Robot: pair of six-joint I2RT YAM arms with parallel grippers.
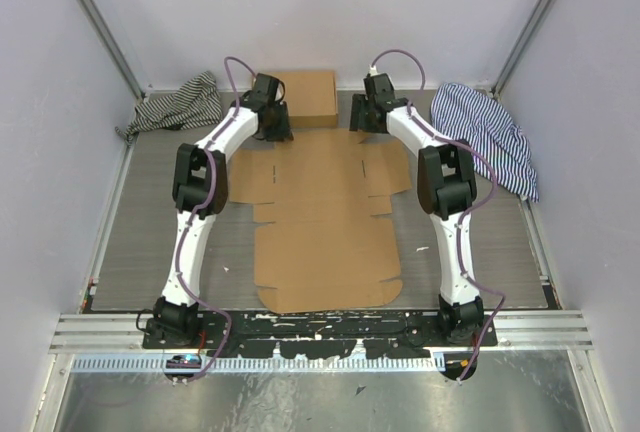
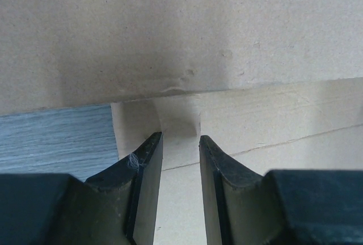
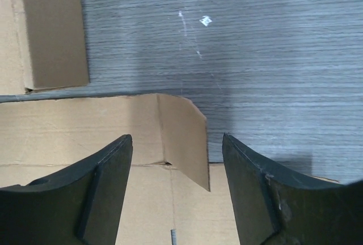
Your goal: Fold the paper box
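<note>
- Dark fingers (image 2: 218, 194) of the left claw (image 2: 180, 157) stand a narrow gap apart, their tips low over a pale cardboard edge. Whether they touch it I cannot tell.
- Right claw (image 3: 177, 154) gapes wide, with a small corner flap (image 3: 184, 137) tilted up between its fingers and touching neither.
- Both claws sit at the far edge of the paper box (image 1: 325, 222), which lies as a flat sheet in the middle of the grey tabletop (image 1: 150, 242), between the two arms.
- Just beyond that far edge stands a ready-formed brown box (image 1: 305, 95), near the back wall.
- One striped cloth (image 1: 180, 102) lies crumpled in the far left corner, and a second, blue-striped cloth (image 1: 490, 137) lies at the far right.
</note>
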